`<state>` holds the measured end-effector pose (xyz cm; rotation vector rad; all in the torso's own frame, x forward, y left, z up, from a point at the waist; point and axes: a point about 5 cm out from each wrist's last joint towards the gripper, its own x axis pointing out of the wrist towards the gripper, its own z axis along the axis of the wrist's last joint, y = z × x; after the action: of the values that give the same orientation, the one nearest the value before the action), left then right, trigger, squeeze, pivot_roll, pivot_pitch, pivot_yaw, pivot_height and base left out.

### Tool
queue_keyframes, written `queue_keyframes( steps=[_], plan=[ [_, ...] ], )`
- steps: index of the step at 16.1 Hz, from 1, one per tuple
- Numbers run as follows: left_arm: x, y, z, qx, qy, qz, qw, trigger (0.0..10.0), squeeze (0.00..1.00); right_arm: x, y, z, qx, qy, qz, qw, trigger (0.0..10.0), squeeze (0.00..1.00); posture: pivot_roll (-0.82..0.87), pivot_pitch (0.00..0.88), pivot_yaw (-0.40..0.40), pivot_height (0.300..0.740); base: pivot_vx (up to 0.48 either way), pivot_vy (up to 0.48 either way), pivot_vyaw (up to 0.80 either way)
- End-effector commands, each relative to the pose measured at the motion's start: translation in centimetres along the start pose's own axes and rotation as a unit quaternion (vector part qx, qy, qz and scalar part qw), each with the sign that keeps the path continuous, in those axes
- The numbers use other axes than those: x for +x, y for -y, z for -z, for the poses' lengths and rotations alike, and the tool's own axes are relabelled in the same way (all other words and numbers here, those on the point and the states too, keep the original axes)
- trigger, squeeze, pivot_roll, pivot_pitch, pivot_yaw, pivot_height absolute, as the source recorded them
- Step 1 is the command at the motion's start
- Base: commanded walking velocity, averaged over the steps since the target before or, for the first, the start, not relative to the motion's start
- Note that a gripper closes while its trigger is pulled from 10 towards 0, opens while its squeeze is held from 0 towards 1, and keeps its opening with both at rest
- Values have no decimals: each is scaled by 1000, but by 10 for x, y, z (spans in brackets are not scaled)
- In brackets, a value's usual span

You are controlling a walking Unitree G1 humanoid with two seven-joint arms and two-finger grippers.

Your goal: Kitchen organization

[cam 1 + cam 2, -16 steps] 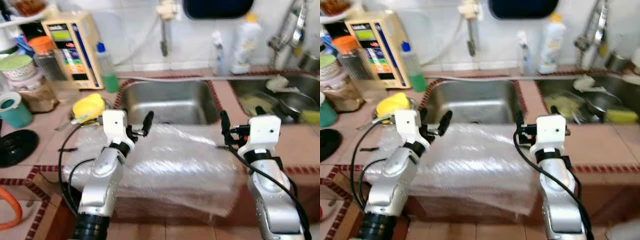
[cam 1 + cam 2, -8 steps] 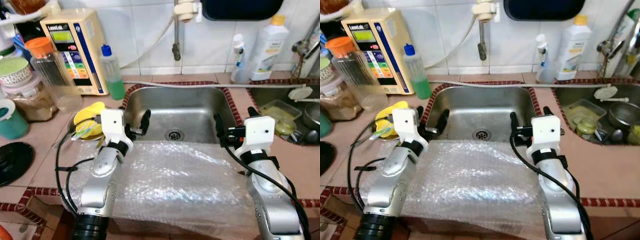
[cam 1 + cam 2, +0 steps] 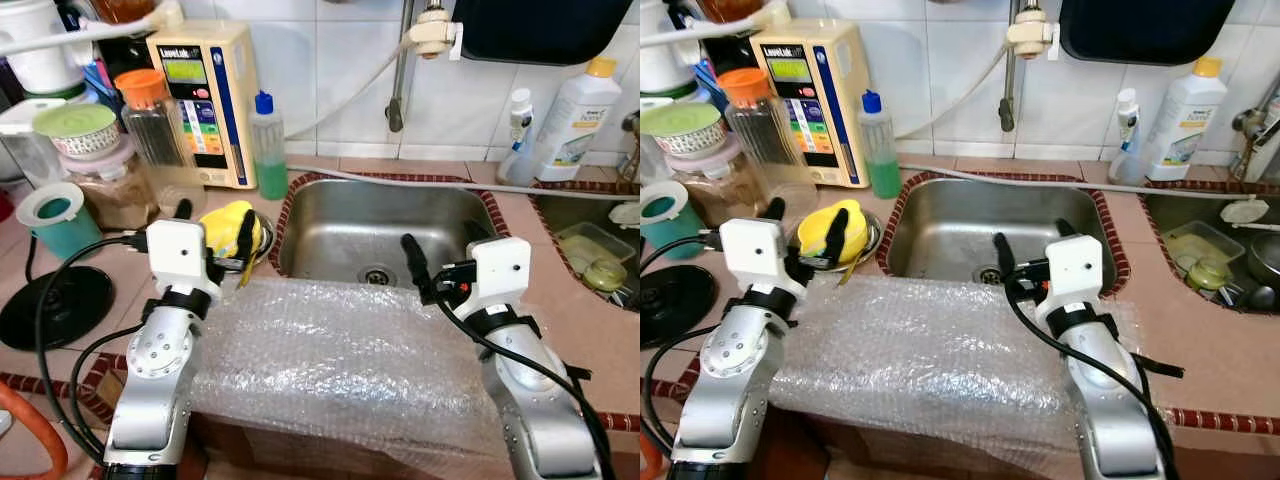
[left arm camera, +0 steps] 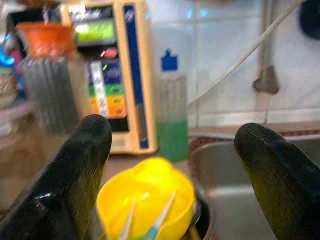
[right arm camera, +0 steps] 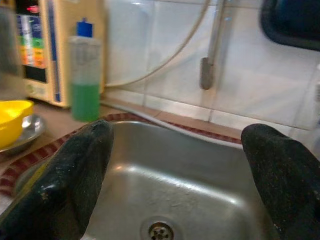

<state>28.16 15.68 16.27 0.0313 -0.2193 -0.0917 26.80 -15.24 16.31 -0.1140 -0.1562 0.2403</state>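
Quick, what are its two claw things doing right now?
Left end effector: open, holding nothing.
Right end effector: open, holding nothing.

Both silver arms reach forward at about the same height, wrists level. The left end effector (image 3: pixel 213 225) has its two black fingers (image 4: pixel 75 170) spread wide, gripping nothing. The right end effector (image 3: pixel 440 262) likewise holds its fingers (image 5: pixel 75 175) wide apart and empty, pointing forward.

One sheet of bubble wrap (image 3: pixel 340 360), two steel sink basins (image 3: pixel 385 225), one yellow bowl (image 3: pixel 228 222), one green soap bottle (image 3: pixel 267 150), two white bottles (image 3: pixel 575 120) (image 3: pixel 517 120), one teal cup (image 3: pixel 55 215).
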Motion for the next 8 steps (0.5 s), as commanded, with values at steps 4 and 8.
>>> queue_keyframes(
  steps=[4, 8],
  plan=[
    [-11, -15, 20, 1, -54, -42, 998, 10000, 0, 0, -2, -7, -4, 12, -20, 1000, 10000, 0, 23, 0, 45, 740, 0, 0, 494],
    [-12, -13, 24, 0, -66, -34, 997, 10000, 0, 1, -3, -8, 1, 10, -17, 1000, 10000, 0, 22, 0, 49, 740, 0, 0, 195]
  ],
)
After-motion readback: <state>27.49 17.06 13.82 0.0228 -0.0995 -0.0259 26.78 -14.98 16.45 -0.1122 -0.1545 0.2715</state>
